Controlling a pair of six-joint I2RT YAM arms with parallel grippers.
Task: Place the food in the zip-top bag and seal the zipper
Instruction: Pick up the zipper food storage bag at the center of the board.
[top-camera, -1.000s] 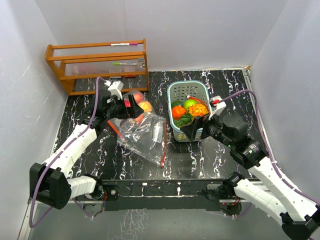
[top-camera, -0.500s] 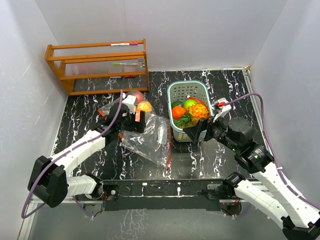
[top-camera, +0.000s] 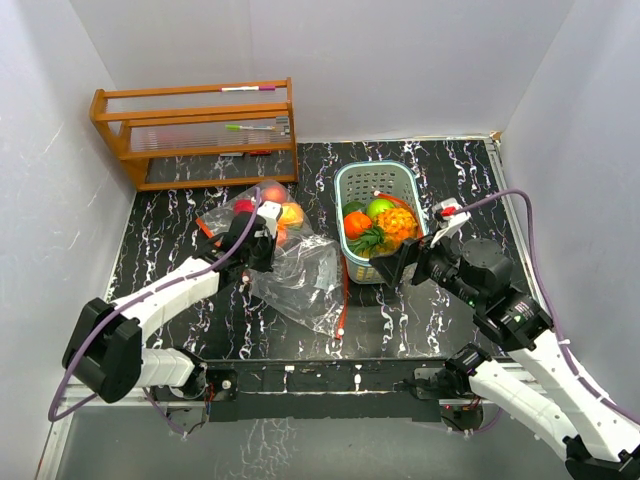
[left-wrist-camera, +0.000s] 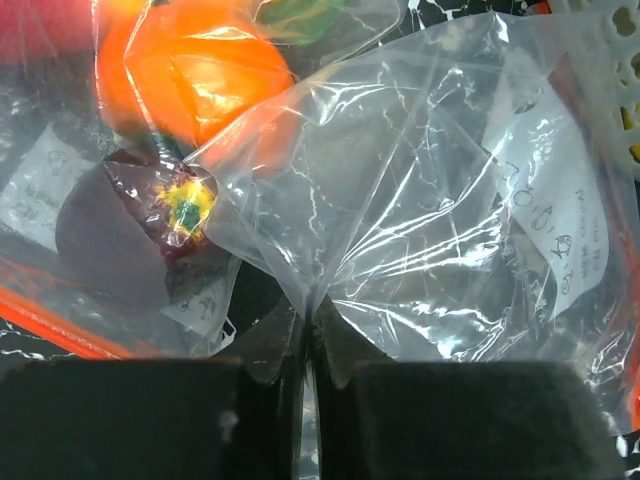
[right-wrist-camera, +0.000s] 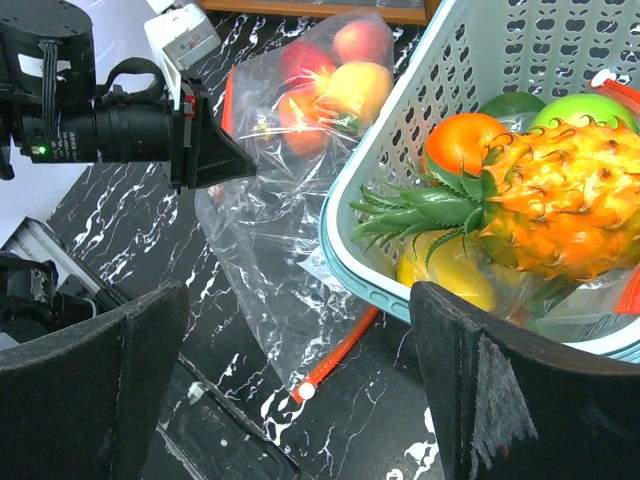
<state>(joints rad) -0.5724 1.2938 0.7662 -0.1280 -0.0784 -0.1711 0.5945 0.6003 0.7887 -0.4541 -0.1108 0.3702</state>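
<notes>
The left gripper is clenching a thin fold of the bag. The right gripper is hanging released at the near side of the basket. Some fruit is lying bagged at far left, and the pineapple and others are sitting in the basket. Any pull is risking the slick film slipping free, or the bag dragging and spilling its fruit.

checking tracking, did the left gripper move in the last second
Yes, the left gripper moved away from the wooden rack, toward the table's near edge.
</notes>
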